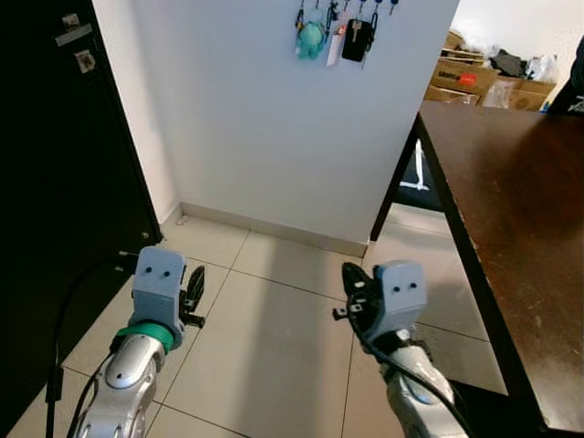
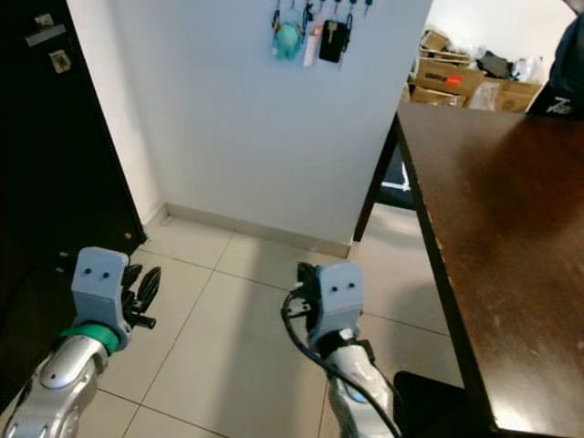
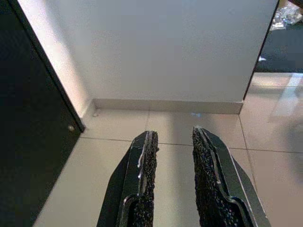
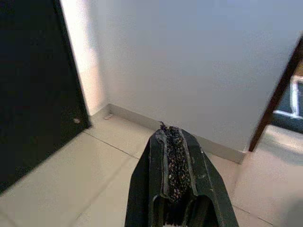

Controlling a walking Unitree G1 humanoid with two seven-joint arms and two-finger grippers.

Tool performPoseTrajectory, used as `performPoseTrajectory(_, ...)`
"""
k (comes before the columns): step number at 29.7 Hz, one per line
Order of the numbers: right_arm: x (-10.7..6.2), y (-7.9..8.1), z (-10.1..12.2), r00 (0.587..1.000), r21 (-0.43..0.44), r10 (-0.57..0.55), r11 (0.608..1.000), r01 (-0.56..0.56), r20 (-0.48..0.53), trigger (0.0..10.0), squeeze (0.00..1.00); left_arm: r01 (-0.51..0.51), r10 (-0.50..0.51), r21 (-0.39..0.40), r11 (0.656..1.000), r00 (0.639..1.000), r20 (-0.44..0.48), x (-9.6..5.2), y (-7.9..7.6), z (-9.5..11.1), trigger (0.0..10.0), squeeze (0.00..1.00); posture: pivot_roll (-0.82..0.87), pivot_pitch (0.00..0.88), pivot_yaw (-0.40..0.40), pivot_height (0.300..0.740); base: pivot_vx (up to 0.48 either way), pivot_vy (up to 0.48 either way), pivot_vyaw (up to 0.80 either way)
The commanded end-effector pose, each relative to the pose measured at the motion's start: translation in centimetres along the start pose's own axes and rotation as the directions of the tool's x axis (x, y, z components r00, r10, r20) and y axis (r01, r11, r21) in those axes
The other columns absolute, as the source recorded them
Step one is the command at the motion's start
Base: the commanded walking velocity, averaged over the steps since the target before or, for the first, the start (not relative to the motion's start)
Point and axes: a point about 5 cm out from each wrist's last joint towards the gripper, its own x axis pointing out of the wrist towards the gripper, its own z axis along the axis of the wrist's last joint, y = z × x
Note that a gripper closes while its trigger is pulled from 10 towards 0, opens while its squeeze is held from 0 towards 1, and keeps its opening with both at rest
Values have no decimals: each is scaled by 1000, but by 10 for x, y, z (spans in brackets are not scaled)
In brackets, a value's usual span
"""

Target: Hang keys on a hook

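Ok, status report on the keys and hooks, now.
Left gripper open, high over the floor tiles. Right gripper shut, empty, high too. Keys hanging on the wall hooks ahead. Dark table on the right, path clear.

No legible text anywhere.

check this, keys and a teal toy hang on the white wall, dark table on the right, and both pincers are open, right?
Not quite: only the left pincer is open. The right pincer is shut with nothing between its fingers, as the right wrist view shows. The keys and teal toy do hang on the white wall, with the dark table on the right.
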Motion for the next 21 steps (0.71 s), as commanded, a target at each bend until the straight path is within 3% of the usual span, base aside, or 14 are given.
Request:
performPoseTrajectory(1,-2,-3,9,999,-44,-10,999,12,43,10000,0,8,-8,0,1000,1000,1,-8,0,2,10000,0,17,66,59,740,0,0,0)
performPoseTrajectory(5,-2,-2,12,998,-51,-2,999,5,59,10000,0,13,-13,11,1000,1000,1,-11,-2,3,10000,0,18,66,58,740,0,0,0)
performPoseTrajectory(9,1,1,19,994,-54,12,999,-6,113,10000,0,-103,89,98,990,987,133,-17,6,19,10000,0,25,58,55,740,0,0,0)
performPoseTrajectory(15,4,5,22,987,-42,6,999,1,158,10000,0,-127,84,162,979,965,250,-16,7,32,10000,0,29,53,63,740,0,0,0)
performPoseTrajectory(21,4,7,23,987,-32,0,999,5,163,10000,0,-133,82,186,973,962,260,-15,9,33,10000,0,26,60,72,740,0,0,0)
